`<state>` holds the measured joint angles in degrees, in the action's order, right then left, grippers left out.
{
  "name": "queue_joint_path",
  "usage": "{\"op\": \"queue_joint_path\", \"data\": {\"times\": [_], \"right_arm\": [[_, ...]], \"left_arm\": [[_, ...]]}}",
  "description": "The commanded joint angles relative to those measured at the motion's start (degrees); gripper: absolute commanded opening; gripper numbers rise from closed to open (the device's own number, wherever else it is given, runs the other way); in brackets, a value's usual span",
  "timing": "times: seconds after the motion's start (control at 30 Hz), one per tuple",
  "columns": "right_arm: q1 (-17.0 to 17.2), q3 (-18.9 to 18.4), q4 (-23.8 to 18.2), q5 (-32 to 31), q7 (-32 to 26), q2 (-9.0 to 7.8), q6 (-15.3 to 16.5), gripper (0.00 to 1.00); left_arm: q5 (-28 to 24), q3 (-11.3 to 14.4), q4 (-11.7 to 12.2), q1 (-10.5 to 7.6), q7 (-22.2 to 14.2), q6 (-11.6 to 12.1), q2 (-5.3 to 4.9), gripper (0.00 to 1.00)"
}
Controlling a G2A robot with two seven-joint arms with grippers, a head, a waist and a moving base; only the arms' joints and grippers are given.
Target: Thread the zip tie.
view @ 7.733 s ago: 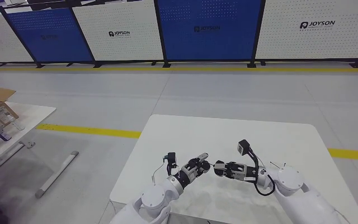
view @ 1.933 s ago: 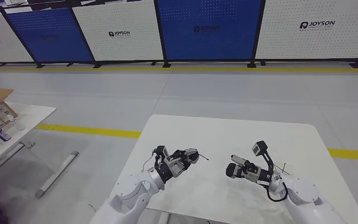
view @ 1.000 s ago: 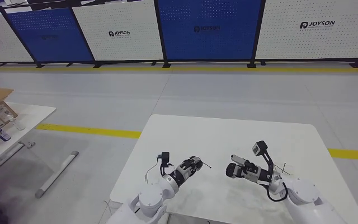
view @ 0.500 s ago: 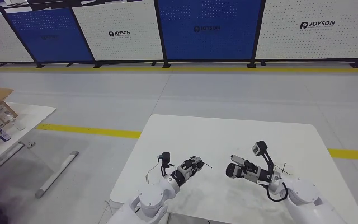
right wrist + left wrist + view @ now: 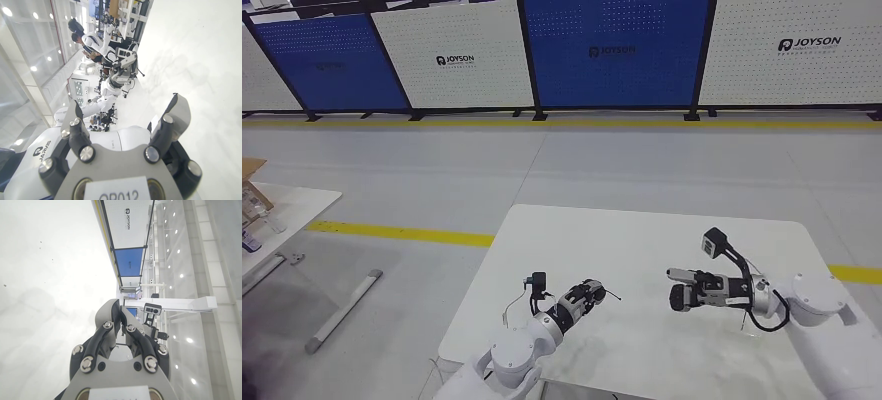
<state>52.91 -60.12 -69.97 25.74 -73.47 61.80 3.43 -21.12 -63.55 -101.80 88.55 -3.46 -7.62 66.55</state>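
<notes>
Over the near part of the white table (image 5: 642, 230), the left gripper (image 5: 589, 294) has its fingers (image 5: 105, 313) pinched together on the zip tie (image 5: 611, 294). A short black tail sticks out past the tips, on the side toward the right gripper (image 5: 679, 289). The right gripper is well apart from the tie, with its jaws spread wide and nothing held.
</notes>
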Motion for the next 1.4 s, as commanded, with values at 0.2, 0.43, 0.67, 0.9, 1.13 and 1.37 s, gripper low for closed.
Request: {"op": "queue_joint_path", "data": {"times": [0.2, 0.43, 0.67, 0.9, 1.13, 1.37], "right_arm": [[0.08, 0.0, -0.09, -0.03, 0.09, -0.01, 0.06, 1.0], [-1.43, -1.68, -0.97, -4.78, -5.42, -1.19, -0.89, 1.0], [-6.15, 2.71, 0.97, -13.22, -6.17, -3.27, -2.51, 1.0], [-8.17, 4.44, 2.72, -17.9, -4.85, -3.6, -2.2, 1.0], [-8.08, 4.46, 2.56, -18.33, -4.25, -3.61, -2.14, 1.0], [-6.36, -0.8, -0.76, -22.2, -1.51, -5.6, -7.03, 1.0]], "left_arm": [[0.0, 0.0, 0.0, 0.0, 0.0, 0.0, 0.0, 0.0], [0.0, 0.0, 0.0, 0.0, 0.0, 0.0, 0.0, 0.0], [0.0, 0.0, 0.0, 0.0, 0.0, 0.0, 0.0, 0.0], [0.0, 0.0, 0.0, 0.0, 0.0, 0.0, 0.0, 0.0], [0.0, 0.0, 0.0, 0.0, 0.0, 0.0, 0.0, 0.0], [0.0, 0.0, 0.0, 0.0, 0.0, 0.0, 0.0, 0.0]]}}
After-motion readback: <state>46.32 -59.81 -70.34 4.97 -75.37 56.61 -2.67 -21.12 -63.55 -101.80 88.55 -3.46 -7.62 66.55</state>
